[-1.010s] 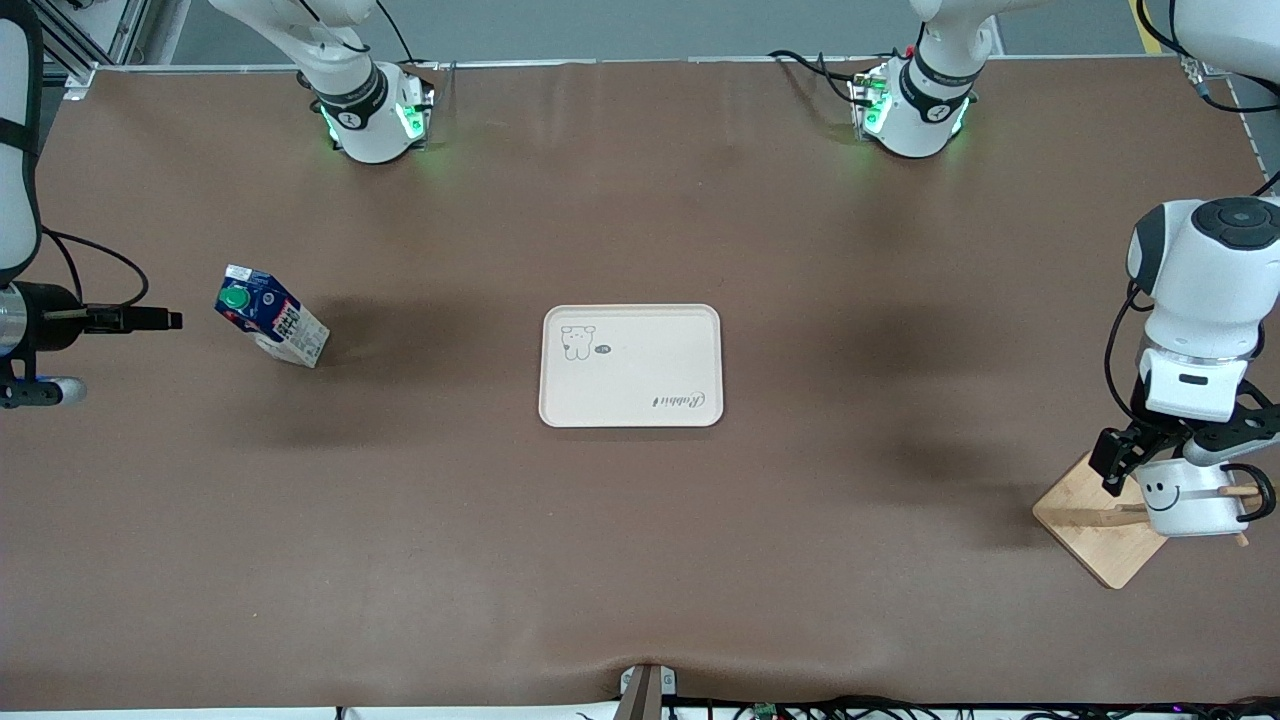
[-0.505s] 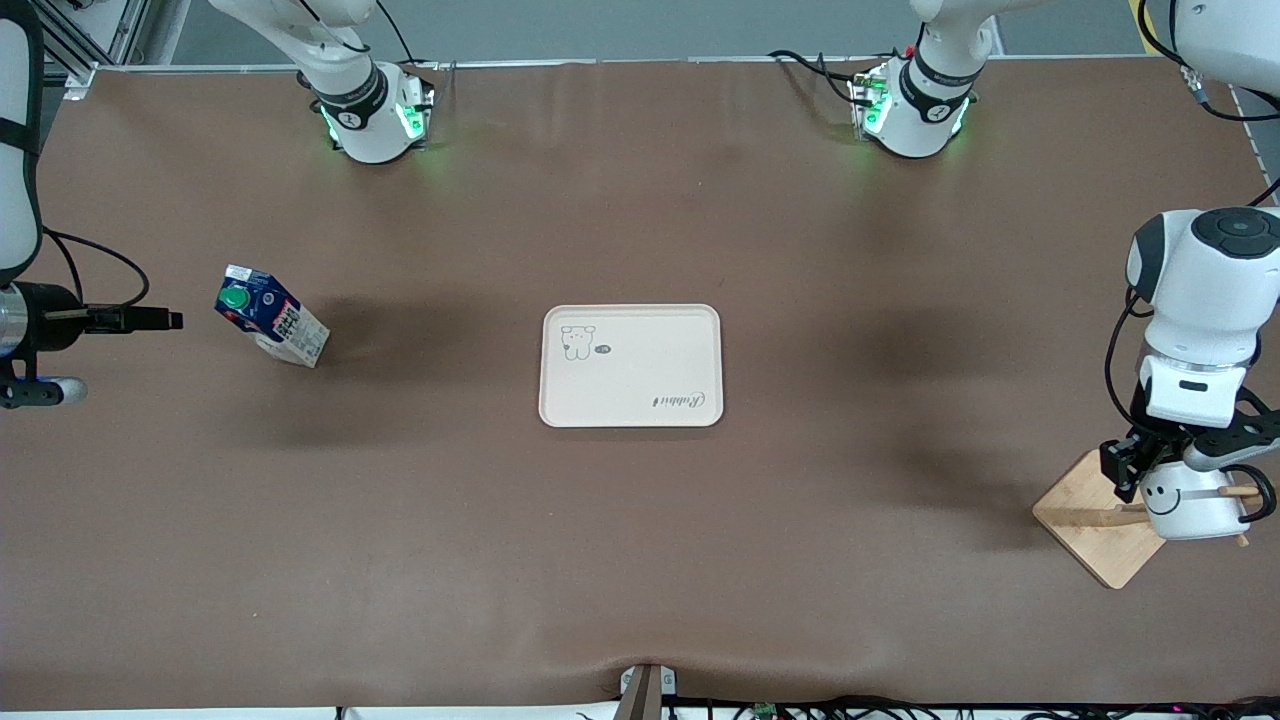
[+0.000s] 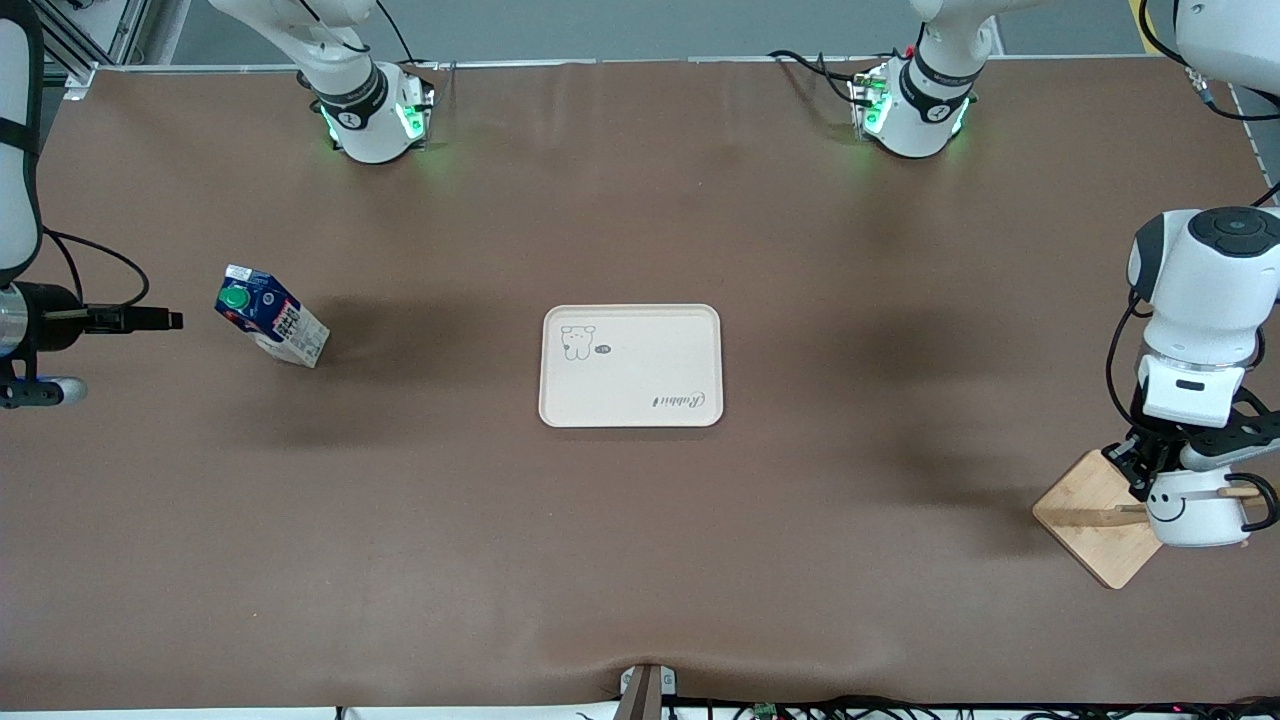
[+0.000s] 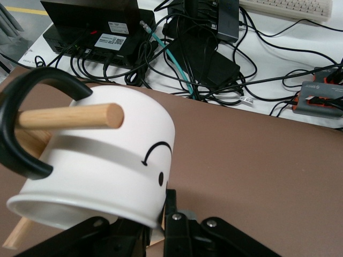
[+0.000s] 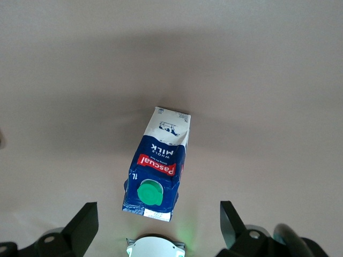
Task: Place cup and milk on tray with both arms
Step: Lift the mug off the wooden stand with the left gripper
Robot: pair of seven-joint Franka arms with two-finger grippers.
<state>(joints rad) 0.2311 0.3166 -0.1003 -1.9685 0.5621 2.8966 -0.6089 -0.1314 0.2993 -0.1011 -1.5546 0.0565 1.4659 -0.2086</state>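
**Cup on its peg, gripper at the rim**

The cup (image 3: 1196, 508) hangs by its handle on a wooden peg (image 4: 69, 116) of the stand (image 3: 1098, 520), at the left arm's end of the table. It looks rigid, light and smooth, so slippery; the rim wall is the place to pinch. The left gripper (image 3: 1150, 470) is at that rim; whether it has clamped I cannot tell. The milk (image 3: 271, 316) stands under the right gripper (image 5: 158, 227), spread open. The tray (image 3: 630, 366) lies between.

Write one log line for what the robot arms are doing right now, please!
left gripper: at cup hanging on wooden peg | right gripper: open above milk | tray: empty
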